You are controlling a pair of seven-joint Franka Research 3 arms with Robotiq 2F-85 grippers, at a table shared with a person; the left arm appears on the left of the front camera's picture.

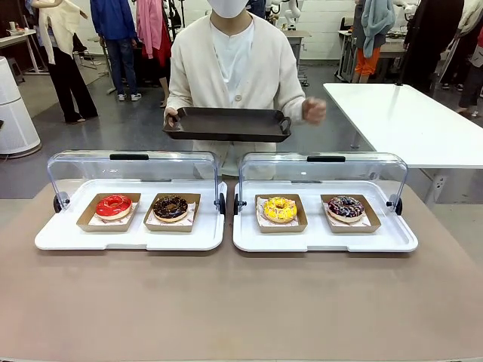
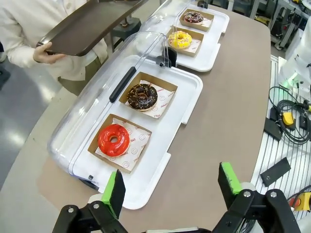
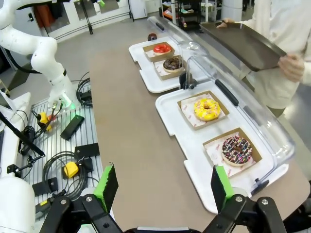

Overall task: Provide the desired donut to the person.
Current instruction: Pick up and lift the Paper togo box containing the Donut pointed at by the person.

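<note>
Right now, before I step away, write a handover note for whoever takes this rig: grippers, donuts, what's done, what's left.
Left gripper: open, empty.
Right gripper: open, empty.
Left case, lid up: red donut, chocolate donut.
Right case, lid up: yellow donut, sprinkled donut.
The person holds an empty dark tray across the table.
Done: nothing picked; all four donuts sit in their paper boats.
Left: find out which donut is wanted, pick it, probably set it on the tray.

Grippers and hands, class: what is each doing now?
Left gripper: open, empty.
Right gripper: open, empty.
Person's right hand: holding the dark tray.
Person's left hand: free, beside tray.
</note>
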